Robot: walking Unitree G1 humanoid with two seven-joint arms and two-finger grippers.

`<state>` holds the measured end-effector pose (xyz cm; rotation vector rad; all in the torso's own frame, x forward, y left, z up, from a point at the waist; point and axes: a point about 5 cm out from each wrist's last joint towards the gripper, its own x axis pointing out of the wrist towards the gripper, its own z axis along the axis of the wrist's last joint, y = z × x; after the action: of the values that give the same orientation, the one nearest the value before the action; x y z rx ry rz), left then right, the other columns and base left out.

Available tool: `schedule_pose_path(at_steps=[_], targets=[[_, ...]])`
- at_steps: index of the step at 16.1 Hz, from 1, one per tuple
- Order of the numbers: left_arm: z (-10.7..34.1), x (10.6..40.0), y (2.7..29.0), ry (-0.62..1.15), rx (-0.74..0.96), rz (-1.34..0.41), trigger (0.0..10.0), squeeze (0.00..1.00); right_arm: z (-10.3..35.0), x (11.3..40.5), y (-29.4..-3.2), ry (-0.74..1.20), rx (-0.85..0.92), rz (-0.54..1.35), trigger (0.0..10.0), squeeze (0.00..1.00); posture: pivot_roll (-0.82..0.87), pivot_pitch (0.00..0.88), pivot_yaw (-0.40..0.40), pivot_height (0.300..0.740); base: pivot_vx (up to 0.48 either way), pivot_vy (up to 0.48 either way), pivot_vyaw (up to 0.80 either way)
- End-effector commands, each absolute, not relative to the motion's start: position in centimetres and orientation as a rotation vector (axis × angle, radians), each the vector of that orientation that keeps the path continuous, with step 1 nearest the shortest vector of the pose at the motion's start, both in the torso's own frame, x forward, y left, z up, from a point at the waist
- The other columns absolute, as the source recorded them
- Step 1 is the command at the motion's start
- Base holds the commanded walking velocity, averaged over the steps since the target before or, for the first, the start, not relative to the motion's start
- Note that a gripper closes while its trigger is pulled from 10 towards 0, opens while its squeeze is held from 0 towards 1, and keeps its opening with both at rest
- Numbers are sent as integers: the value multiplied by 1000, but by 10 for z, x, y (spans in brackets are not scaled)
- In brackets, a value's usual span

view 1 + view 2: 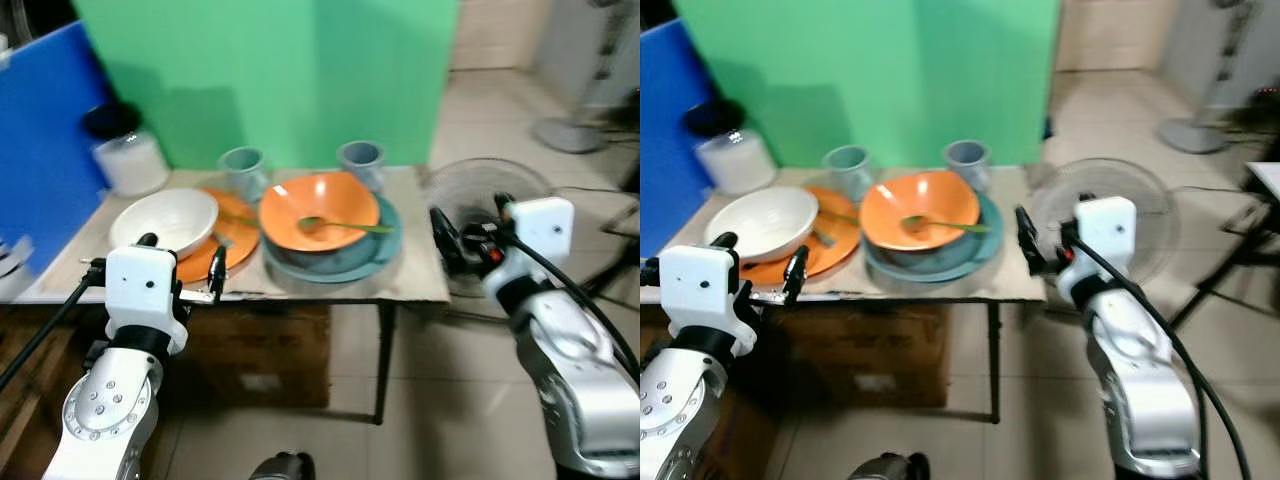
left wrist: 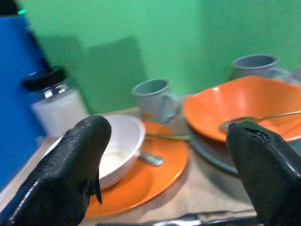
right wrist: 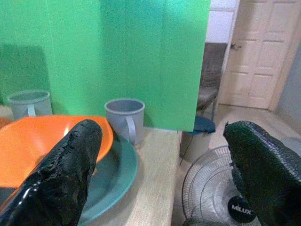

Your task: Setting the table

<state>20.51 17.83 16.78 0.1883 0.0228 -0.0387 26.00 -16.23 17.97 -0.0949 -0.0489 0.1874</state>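
A glass jar (image 1: 128,150) with a black lid and white contents stands at the table's (image 1: 410,270) far left corner, beyond the left gripper (image 1: 182,268). That gripper hangs at the near left edge of the table with its two black fingers (image 2: 70,174) spread wide and nothing between them. Just past its fingertips lies an orange plate (image 1: 235,245) carrying a white bowl (image 1: 165,222) (the bowl looks empty, and a piece of cutlery pokes out beside it on the plate). Behind the plate stands a grey-blue mug (image 1: 243,170).

Further right, ahead of the gap between the two grippers, an orange bowl (image 1: 320,210) sits in a teal plate (image 1: 385,250); a spoon (image 1: 340,224) rests in the bowl, its handle pointing toward the right gripper. A second grey-blue mug (image 1: 362,162) stands behind this stack; what either mug holds cannot be told.

The right gripper (image 1: 468,225) hovers off the table's right edge, fingers (image 3: 61,179) held wide apart and empty, the teal plate near its inner finger. A floor fan (image 3: 221,197) stands beyond its outer finger.
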Motion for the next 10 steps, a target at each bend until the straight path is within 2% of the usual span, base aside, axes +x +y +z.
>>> schedule_pose_path(at_steps=[1,4,7,9,10], targets=[[170,204,177,18,197,-67,10000,0,175,265,-153,-10,-67,225,10000,0,-76,0,61,740,315,0,0],[171,199,176,14,198,-85,10000,0,164,273,-145,98,148,252,10000,0,-60,0,46,740,351,0,0],[171,196,176,21,198,-87,10000,0,164,274,-144,111,136,268,10000,0,-53,0,42,740,407,0,0],[171,196,176,28,198,-94,10000,0,164,275,-147,108,136,230,10000,0,-52,0,44,740,405,0,800],[171,196,175,28,202,-101,10000,0,166,275,-151,92,154,198,10000,0,-52,0,44,740,405,0,0]])
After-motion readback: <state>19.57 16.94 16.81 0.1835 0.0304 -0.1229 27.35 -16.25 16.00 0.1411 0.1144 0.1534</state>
